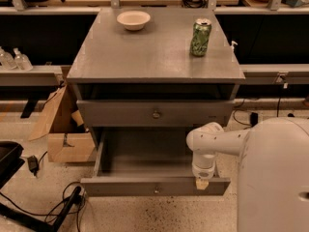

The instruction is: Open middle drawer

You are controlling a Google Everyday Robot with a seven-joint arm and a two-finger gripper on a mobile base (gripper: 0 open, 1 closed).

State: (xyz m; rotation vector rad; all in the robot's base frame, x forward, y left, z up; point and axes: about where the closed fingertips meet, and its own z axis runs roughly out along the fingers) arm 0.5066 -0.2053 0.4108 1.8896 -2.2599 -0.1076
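Note:
The grey cabinet (145, 57) shows a dark recess under its top. Below the recess sits the top drawer (120, 114), a wide grey front with a small round metal knob (156, 114); it looks pushed in. The middle drawer (145, 186) is pulled out toward me, its inside bare, with a knob (155, 190) on its front. My gripper (202, 183) hangs from the white arm (212, 141) and points down at the right end of the open middle drawer's front edge. It is below and to the right of the top drawer's knob.
A white bowl (133, 19) and a green can (200, 37) stand on the cabinet top. A cardboard box (63, 129) leans at the left of the cabinet. Black cables (58, 207) lie on the floor at the lower left. My white body (275, 178) fills the lower right.

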